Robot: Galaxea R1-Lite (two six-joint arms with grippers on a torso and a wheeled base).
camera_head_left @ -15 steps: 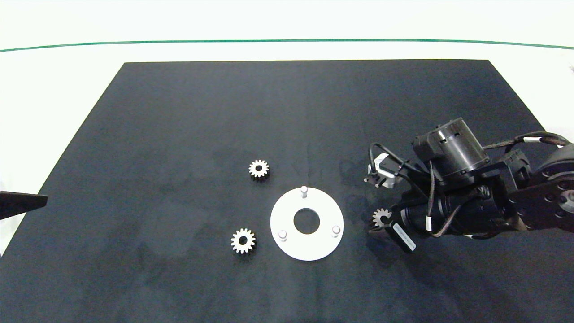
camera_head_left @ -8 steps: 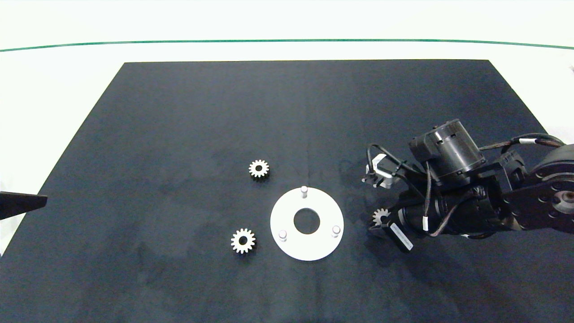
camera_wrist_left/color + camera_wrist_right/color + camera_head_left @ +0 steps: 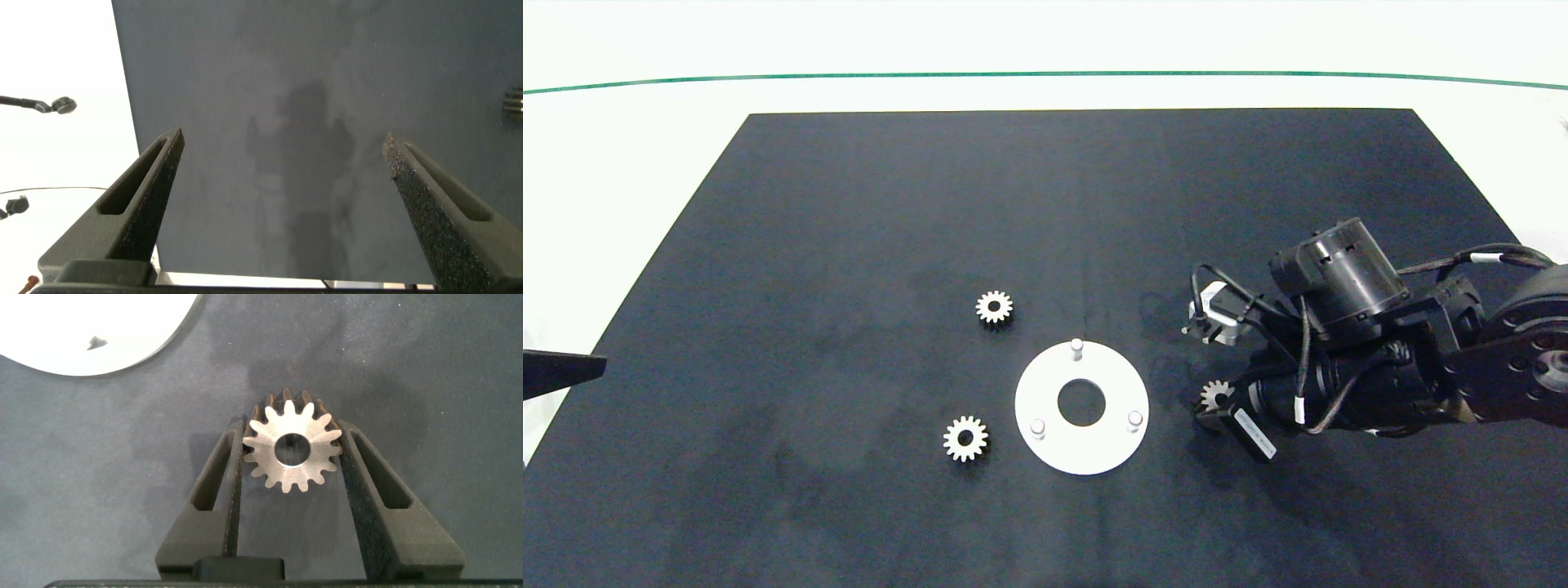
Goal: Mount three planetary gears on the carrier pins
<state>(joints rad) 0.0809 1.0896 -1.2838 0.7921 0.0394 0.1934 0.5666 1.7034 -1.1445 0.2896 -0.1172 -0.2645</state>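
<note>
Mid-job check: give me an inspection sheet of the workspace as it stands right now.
Surface: black mat on a white table.
Job's things: white disc lies flat; all three carrier pins bare. Two planetary gears lie loose on the mat, the far gear and the near gear, both left of the disc. The third gear sits between the right gripper's fingers, right of the disc.
Clutter: nothing seen.
Grippers: right gripper closed on the third gear, low at the mat. Left gripper open, parked over the mat's left edge.
Cables: black cable loops on the right arm, clear of the parts.
Surroundings: green line across the table beyond the mat.
</note>
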